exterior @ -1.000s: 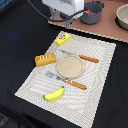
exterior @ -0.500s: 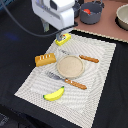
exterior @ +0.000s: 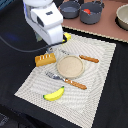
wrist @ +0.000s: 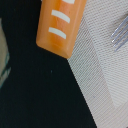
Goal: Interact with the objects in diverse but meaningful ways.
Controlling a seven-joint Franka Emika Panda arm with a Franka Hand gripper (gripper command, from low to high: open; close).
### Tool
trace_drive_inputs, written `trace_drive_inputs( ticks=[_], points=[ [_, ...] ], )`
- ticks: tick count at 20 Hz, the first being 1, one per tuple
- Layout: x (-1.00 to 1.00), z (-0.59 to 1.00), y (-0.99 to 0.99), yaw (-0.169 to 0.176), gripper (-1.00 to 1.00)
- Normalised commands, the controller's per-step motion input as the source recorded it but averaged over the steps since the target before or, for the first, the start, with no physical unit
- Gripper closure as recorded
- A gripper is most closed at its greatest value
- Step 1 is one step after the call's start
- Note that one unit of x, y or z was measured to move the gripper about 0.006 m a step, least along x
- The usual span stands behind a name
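My gripper (exterior: 51,45) hangs over the left part of the striped placemat (exterior: 95,85), just above and behind the orange-brown bread loaf (exterior: 45,60); its fingers are too blurred to read. The wrist view shows the bread loaf (wrist: 60,25) with white stripes close below, partly off the mat. The yellow block (exterior: 67,36) peeks out behind the arm. The yellow banana (exterior: 54,93) lies at the mat's near edge. The red tomato (exterior: 87,11) sits in a grey pot (exterior: 92,17) at the back.
A tan round plate (exterior: 69,66) lies mid-mat, with an orange-handled knife (exterior: 89,58) beyond it and an orange-handled fork (exterior: 67,80) in front; the fork's tines (wrist: 120,32) show in the wrist view. A second grey pot (exterior: 70,9) and a bowl (exterior: 122,17) stand at the back.
The arm has moved to the exterior view's left and forward, from behind the yellow block to over the bread loaf. The objects have not moved.
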Motion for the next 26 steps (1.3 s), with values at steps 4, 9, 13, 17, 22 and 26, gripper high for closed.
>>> trace_drive_inputs(
  ticks=[4, 9, 13, 17, 22, 26],
  points=[
    [0.34, -0.18, -0.01, -0.078, -1.0],
    [0.36, -0.18, 0.0, -0.08, -1.0],
    [0.32, -0.29, 0.01, -0.067, -1.0],
    [0.13, -0.36, 0.01, -0.06, -1.0],
    [-0.16, -0.37, 0.0, -0.004, -1.0],
    [-0.37, -0.38, 0.01, 0.0, -1.0]
  ],
)
